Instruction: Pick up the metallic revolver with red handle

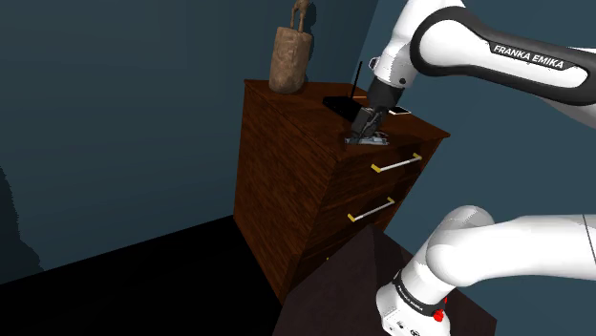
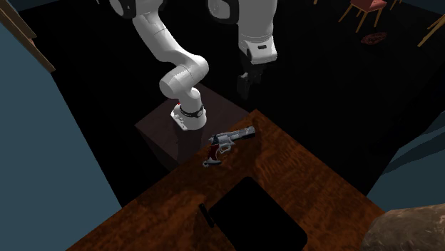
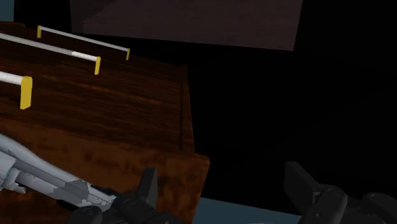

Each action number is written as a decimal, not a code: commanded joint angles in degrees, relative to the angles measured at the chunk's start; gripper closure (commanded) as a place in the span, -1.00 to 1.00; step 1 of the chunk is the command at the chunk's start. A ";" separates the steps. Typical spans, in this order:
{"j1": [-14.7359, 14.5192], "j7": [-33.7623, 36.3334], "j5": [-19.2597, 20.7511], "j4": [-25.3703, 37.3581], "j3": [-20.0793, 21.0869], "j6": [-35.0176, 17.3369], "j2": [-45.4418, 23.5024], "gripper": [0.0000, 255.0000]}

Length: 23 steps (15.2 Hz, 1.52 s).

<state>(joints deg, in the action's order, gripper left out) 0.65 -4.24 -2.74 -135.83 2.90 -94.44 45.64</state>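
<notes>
A grey metallic revolver (image 2: 229, 138) with a touch of red at its grip lies flat on the dark wooden dresser top (image 2: 299, 171), close to the edge nearest the stand. In the shoulder view the revolver (image 1: 366, 139) sits just under my gripper (image 1: 367, 121). The second exterior view puts the gripper (image 2: 246, 85) above and slightly past that edge, beyond the muzzle. In the wrist view the fingers (image 3: 150, 184) stand apart, so the gripper (image 3: 222, 191) is open and holds nothing. The revolver (image 3: 44, 177) lies outside the gap, beside one finger.
A flat black slab (image 2: 253, 214) lies further in on the dresser top. A brown bell-shaped object (image 1: 289, 55) stands at its back. The drawers below carry pale bar handles (image 1: 396, 163). The dark stand (image 2: 167, 132) is right next to the dresser. Red chairs (image 2: 367, 7) are far off.
</notes>
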 commanded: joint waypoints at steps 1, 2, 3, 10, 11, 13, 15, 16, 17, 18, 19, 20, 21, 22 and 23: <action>0.00 0.00 0.00 0.00 0.00 0.00 0.00 -1.00; -0.55 -4.43 1.17 -0.30 -2.04 0.32 0.23 -1.00; -1.18 -8.81 2.43 -0.42 -4.15 0.59 0.26 -1.00; -5.86 -39.51 10.91 3.28 -18.46 1.26 -4.70 -1.00; -6.69 -43.89 11.88 4.40 -20.41 1.18 -6.08 -1.00; -8.46 -52.65 13.49 7.04 -24.22 0.92 -9.28 -1.00; -10.49 -61.42 14.61 10.15 -27.97 0.56 -12.99 -1.00; -11.28 -64.67 14.88 11.40 -29.34 0.41 -14.49 -1.00; -11.24 -64.63 14.99 10.58 -29.46 -0.33 -14.39 -1.00; -11.18 -64.60 15.09 9.77 -29.57 -1.08 -14.32 -1.00; -11.12 -64.57 15.19 8.96 -29.69 -1.83 -14.26 -1.00; -11.07 -64.55 15.30 8.17 -29.82 -2.58 -14.22 -1.00; -11.02 -64.52 15.40 7.39 -29.94 -3.33 -14.18 -1.00; -10.97 -64.50 15.50 6.62 -30.07 -4.09 -14.16 -1.00; -10.92 -64.48 15.60 5.86 -30.21 -4.85 -14.15 -1.00</action>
<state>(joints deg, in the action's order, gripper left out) -10.26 -68.75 12.80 -129.21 -27.16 -98.39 31.61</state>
